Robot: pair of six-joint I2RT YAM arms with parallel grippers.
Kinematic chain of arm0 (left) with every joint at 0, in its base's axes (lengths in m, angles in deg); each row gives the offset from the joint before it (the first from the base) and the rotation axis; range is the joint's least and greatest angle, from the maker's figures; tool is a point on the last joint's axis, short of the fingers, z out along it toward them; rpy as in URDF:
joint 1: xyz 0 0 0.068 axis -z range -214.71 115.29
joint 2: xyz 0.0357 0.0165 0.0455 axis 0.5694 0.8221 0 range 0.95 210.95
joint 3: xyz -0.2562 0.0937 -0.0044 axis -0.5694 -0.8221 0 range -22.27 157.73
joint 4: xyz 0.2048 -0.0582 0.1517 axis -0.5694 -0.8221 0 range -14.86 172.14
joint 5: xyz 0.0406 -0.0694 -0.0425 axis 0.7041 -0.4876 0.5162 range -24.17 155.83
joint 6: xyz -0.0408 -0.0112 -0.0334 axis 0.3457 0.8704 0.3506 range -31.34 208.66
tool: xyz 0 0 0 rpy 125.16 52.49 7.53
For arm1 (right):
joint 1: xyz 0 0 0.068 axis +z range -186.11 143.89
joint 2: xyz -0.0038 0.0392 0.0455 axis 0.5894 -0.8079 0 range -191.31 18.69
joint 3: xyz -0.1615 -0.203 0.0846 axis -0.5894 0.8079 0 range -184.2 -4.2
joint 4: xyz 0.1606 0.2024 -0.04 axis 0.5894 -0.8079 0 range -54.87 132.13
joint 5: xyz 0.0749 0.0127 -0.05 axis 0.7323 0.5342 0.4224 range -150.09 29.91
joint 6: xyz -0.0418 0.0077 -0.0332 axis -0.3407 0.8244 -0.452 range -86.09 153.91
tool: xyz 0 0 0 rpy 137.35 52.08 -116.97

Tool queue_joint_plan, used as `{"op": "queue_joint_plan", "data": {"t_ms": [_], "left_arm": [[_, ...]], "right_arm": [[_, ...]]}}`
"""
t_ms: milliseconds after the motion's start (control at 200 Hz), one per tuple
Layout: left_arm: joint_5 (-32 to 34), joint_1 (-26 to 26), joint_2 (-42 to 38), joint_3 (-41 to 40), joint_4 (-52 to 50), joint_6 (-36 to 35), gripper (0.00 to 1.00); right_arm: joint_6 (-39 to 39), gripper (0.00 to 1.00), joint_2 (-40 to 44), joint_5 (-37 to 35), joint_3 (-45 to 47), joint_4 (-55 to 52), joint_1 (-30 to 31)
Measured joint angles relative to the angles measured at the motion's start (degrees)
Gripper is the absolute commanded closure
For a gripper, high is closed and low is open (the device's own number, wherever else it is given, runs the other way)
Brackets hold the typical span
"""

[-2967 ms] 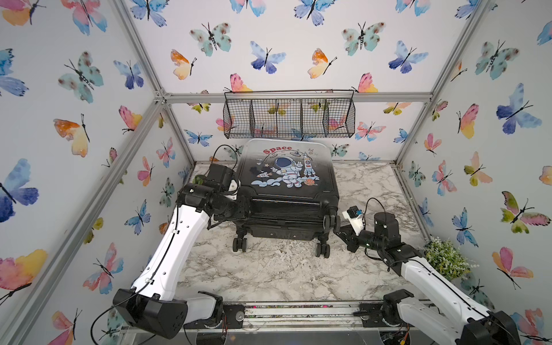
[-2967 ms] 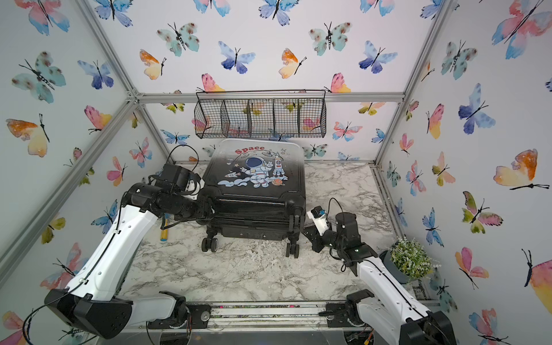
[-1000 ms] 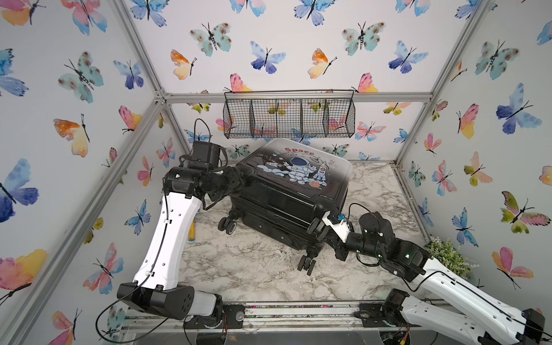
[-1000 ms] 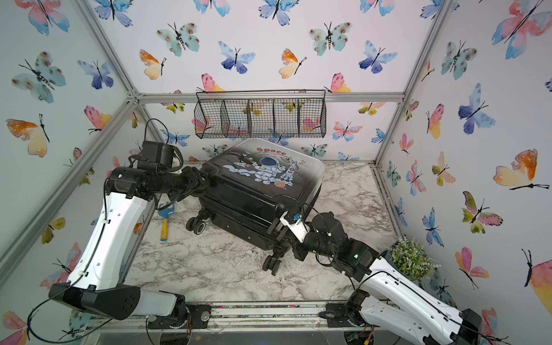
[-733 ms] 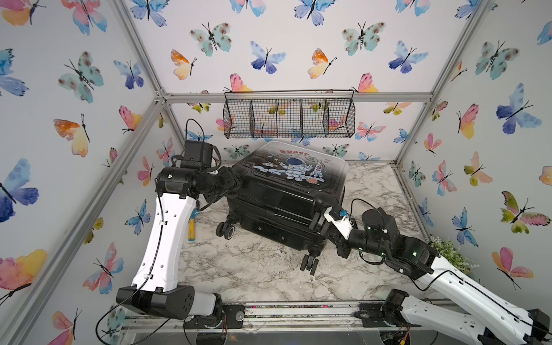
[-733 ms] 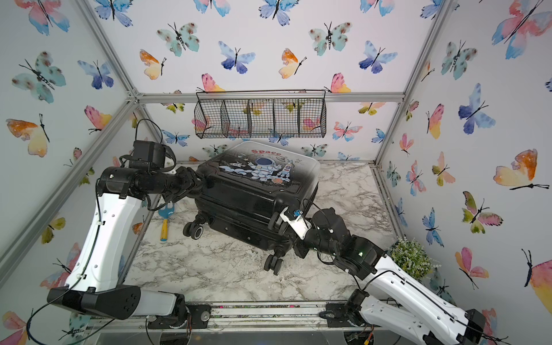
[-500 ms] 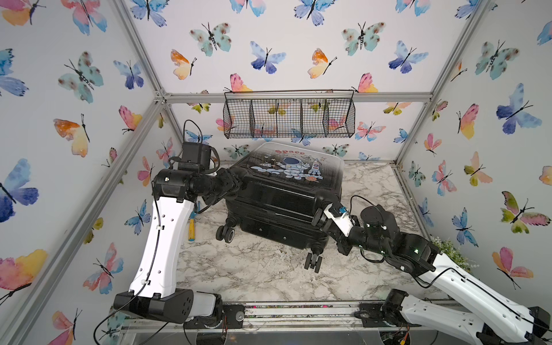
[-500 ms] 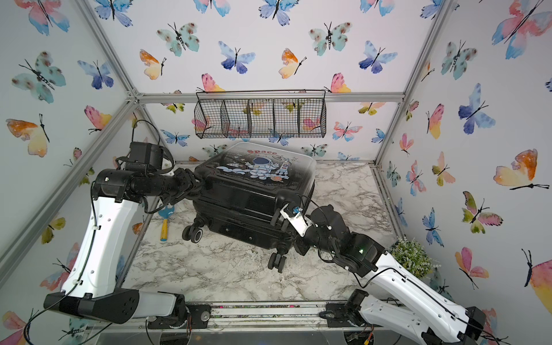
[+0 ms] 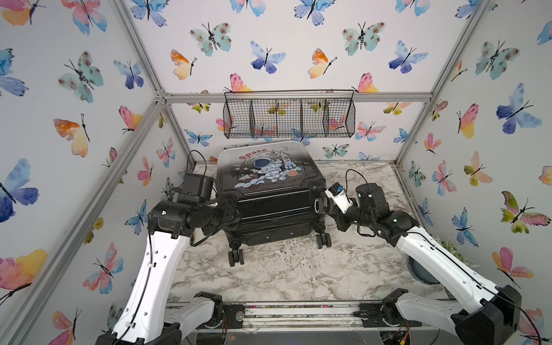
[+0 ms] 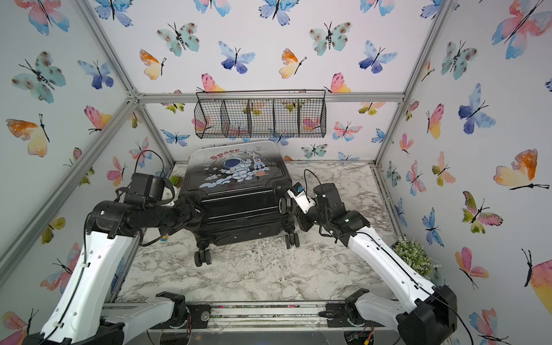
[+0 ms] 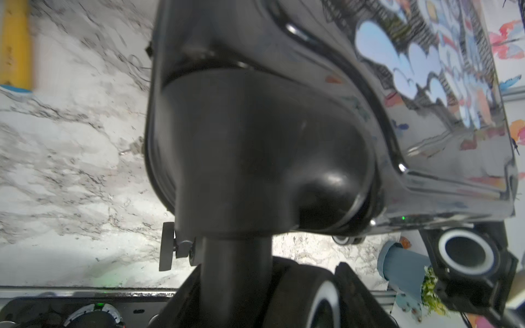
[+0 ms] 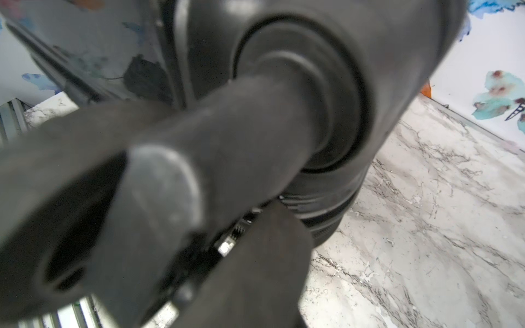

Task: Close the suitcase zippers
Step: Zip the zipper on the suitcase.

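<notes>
- Right now the suitcase (image 9: pixel 270 191) lies on the marble table (image 9: pixel 283 274) with its astronaut side up. Its wheel end faces my bases and its far end sits below the wire basket (image 9: pixel 288 115) on the back wall.
- In both top views its two shells look pressed together, and no lining shows.
- My left gripper (image 9: pixel 231 213) is pushed up against the near left corner of the case. The left wrist view is filled by that corner's wheel mount and a white-rimmed wheel (image 11: pixel 318 301) very close to the lens. My own fingertips show at the bottom edge, on either side of the wheel, but I cannot tell whether this gripper is clamped on the wheel or merely around it.
- My right gripper (image 9: pixel 331 210) is at the near right corner, just beside the upper wheel (image 9: pixel 319 206), and its jaws are clenched tight. The right wrist view is too blurred for me to say whether anything is pinched.
- A stretch of the zipper (image 12: pixel 326 227) curves round that right corner, next to the wheel mount. I cannot make out a pull.
- Two lower wheels (image 9: pixel 236 258) hang at the table surface below the case's near edge.
- A small potted plant (image 10: pixel 413 257) stands by the right wall, well apart from the case.
</notes>
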Motion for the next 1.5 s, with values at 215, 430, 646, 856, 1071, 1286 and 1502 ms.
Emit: {"op": "queue_joint_plan", "data": {"t_ms": [215,430,646,856,1071,1286,1502], "left_arm": [[-1.27,10.49,0.92,-3.41,3.08,7.17,1.0],[-3.37,14.38,5.84,1.53,5.99,11.5,1.0],[-2.93,18.08,9.94,6.71,9.09,14.97,1.0],[-3.58,19.89,11.63,7.91,9.66,16.76,1.0],[-4.63,23.82,14.64,10.45,10.91,18.1,1.0],[-5.03,27.32,17.42,11.87,12.57,19.15,1.0],[-4.55,28.35,18.03,11.93,13.62,19.54,1.0]], "right_arm": [[-1.09,0.96,5.25,0.81,13.35,12.79,-2.25],[1.84,0.96,11.78,0.92,23.69,22.95,-2.62],[9.6,0.96,13.11,4.98,26.67,30.03,-2.86],[12.83,0.96,13.62,4.66,24.68,30.56,2.23],[15.06,0.96,9.66,2.27,20.59,30.8,13.16],[18.99,0.96,2.71,2.97,17.35,35.85,21.22],[25.03,0.96,-1.53,1.88,16.74,44.63,25.03]]}}
